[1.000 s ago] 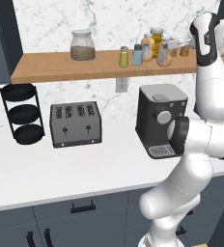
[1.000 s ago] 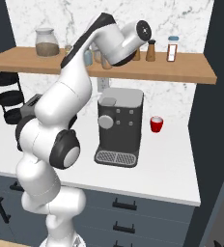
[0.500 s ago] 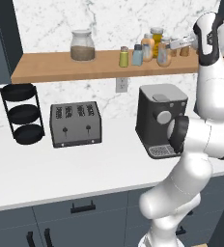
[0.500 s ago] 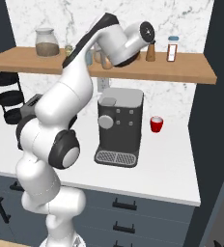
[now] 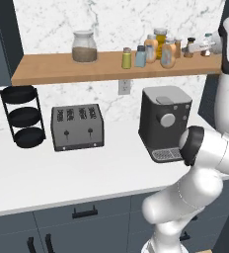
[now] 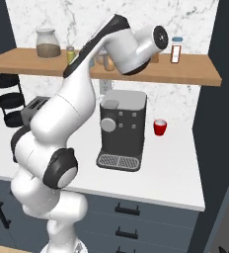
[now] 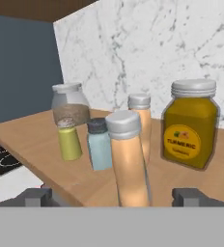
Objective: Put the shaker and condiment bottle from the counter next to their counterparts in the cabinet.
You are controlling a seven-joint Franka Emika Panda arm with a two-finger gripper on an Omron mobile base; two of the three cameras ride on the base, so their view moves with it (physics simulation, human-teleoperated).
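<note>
Tool (image 7: pixel 111 195) fingers stand wide apart with nothing clamped, backed off from the condiment bottle (image 7: pixel 128 161) that stands on the cabinet (image 7: pixel 46 166) shelf. That bottle stands upright and sits just in front of its orange counterpart (image 7: pixel 142 128); the shaker (image 7: pixel 69 140) stands beside the pale blue shaker (image 7: pixel 100 144). Risk: a fingertip grazing the near bottle could topple it into those behind.
</note>
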